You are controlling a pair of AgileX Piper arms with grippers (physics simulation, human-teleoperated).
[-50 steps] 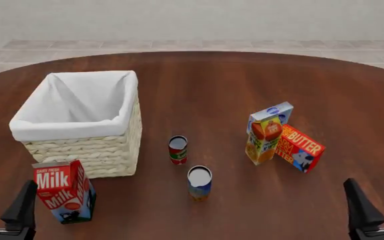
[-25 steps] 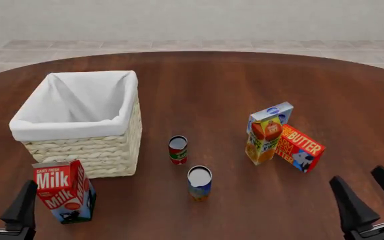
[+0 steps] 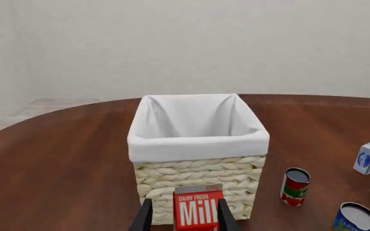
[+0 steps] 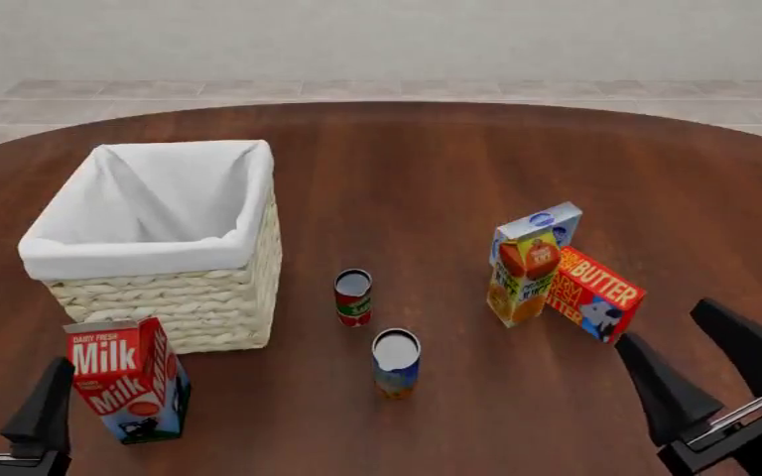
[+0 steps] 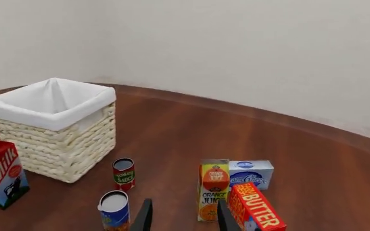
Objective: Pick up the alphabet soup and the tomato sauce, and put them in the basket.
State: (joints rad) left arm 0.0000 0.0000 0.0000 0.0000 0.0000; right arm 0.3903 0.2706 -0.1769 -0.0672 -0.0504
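While both grippers gape, alphabet soup (image 4: 396, 363) (upright) stands untouched.

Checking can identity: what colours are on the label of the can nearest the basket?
Red and green with white marks on the tomato sauce; clearest in the right wrist view.

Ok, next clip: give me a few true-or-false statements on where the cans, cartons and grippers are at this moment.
1. The alphabet soup stands upright on the table. True.
2. The tomato sauce is inside the basket. False: it stands on the table beside the basket.
3. The right gripper is open and holds nothing. True.
4. The left gripper grips the milk carton. False: it is open, beside the carton.
5. The butter box leans against the orange juice carton. True.
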